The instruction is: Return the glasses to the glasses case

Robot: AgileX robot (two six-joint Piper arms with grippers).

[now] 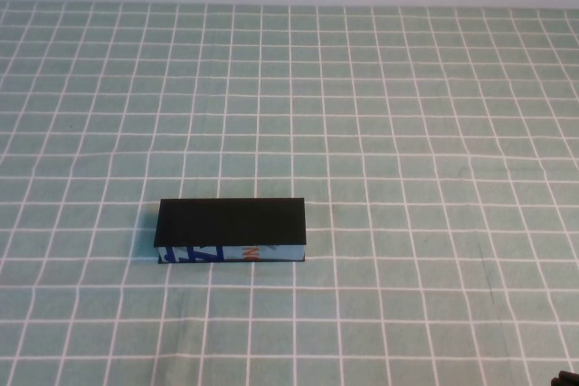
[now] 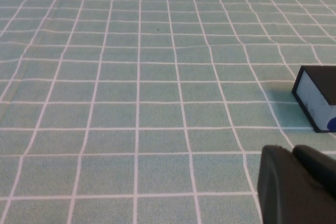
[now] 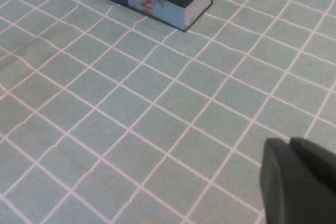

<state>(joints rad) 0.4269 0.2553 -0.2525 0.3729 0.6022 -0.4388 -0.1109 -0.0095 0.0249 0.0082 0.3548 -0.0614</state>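
From the high view, the glasses case (image 1: 232,230), a rectangular black box with a flat lid and a blue, white and orange printed front, sits shut on the counter (image 1: 434,133), which is covered in a pale green cloth with a white grid. It's a bit left of centre, in the nearer half. Its long axis runs left to right, roughly along the grid lines, and the printed side faces the robot. There's open cloth on every side of it. No glasses in sight, and only a tiny dark bit of the right gripper (image 1: 566,377) pokes in at the bottom right corner.

Left wrist view: the left gripper (image 2: 296,184) shows as a black lump low in the frame, hanging over bare cloth, well short of the case. One pale end of the case peeks in at the edge. Can't tell how the gripper is set.

Right wrist view: the right gripper is also just a dark chunk in the corner, well apart from the case, with only checked cloth between them. The case lies at a slant here, showing its printed side and one pale end. Again, can't tell how it's set.
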